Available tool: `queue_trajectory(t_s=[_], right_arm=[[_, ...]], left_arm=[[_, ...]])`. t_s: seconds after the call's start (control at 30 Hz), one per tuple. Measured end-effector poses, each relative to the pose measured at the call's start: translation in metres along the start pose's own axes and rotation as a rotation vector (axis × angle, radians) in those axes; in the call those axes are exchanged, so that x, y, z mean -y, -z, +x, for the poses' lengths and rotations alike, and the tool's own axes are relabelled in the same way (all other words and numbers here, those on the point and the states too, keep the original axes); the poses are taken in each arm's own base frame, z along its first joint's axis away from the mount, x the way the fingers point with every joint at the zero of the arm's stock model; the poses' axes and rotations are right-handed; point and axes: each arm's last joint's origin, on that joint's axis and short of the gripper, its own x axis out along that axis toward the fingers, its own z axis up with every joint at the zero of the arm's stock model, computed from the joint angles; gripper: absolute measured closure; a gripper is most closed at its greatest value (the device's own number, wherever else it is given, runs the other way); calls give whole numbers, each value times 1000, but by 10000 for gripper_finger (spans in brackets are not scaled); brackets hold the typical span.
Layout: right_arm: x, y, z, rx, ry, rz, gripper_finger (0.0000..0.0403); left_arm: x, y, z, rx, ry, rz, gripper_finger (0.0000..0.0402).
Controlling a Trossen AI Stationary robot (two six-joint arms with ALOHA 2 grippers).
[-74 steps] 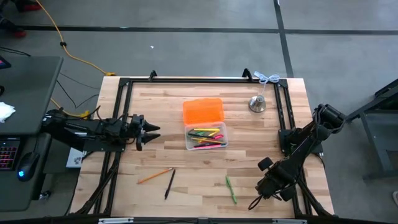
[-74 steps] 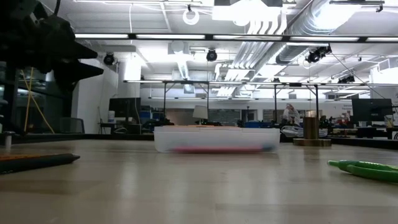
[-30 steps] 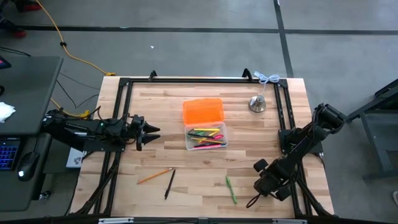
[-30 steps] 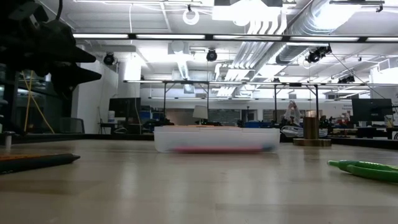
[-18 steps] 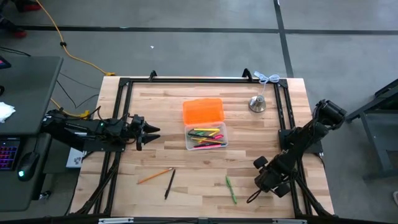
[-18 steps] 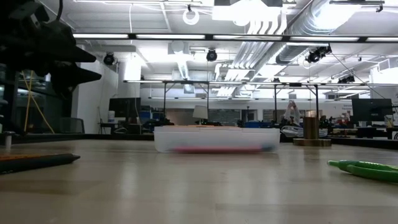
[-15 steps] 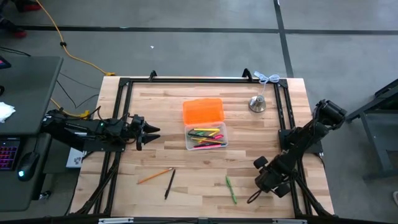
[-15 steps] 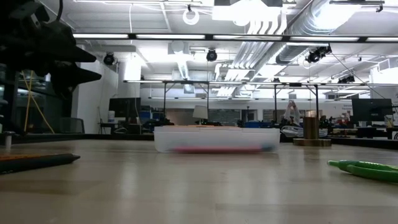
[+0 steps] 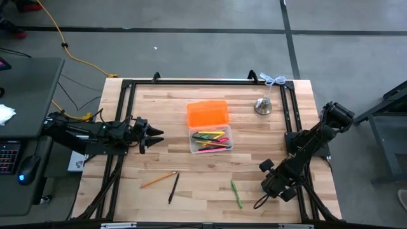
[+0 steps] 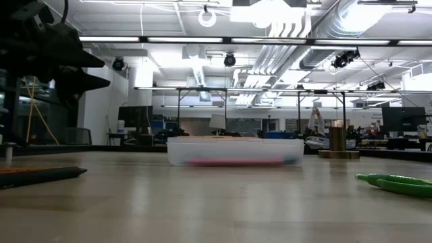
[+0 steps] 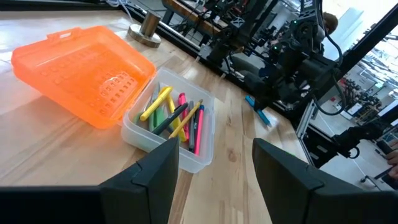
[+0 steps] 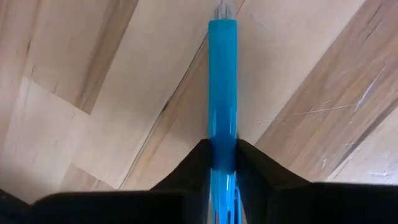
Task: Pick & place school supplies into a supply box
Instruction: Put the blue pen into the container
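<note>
Right arm has shifted slightly up and inward from its earlier spot near the front-right corner; left arm and all loose supplies sit where they were.

Right end effector (image 12: 222,163) is down at the worktop (image 9: 203,184), fingers pinched on a blue pen (image 12: 222,87) whose shaft runs straight out from between them. Looks like a grasp just made, pen not lifted yet as far as I can tell.

Still loose along the front: green pen (image 9: 236,193) just left of the right arm, black pen (image 9: 173,188), orange pencil (image 9: 158,180). Three left plus the blue one in hand.

Mid-worktop: supply box (image 9: 210,140), clear, orange lid (image 9: 207,114) flipped open toward the far side. Holds pink, yellow, green and dark pens lying lengthwise, roughly half full by my estimate.

Left end effector (image 9: 154,135) hangs at the left side, well apart from the box, fingers partly open, empty.

Far right: silver bell (image 9: 262,106), not a task item.
</note>
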Motion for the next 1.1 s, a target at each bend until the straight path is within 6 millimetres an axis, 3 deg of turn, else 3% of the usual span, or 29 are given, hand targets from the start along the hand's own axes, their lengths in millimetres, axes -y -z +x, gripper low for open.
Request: queue_trajectory(t_s=[0.2,0.73,0.93,1.1], right_arm=[[0,0,0,0,1,51,381],[-1,-5,-5,-6,-10,189,383],[7,-3,-18,27,-6,288,383],[13,5,-41,75,-3,365,387]], left_arm=[[0,0,0,0,0,0,169],[0,0,0,0,0,-2,169],[0,0,0,-3,4,-2,169],[0,1,0,-13,16,0,169]])
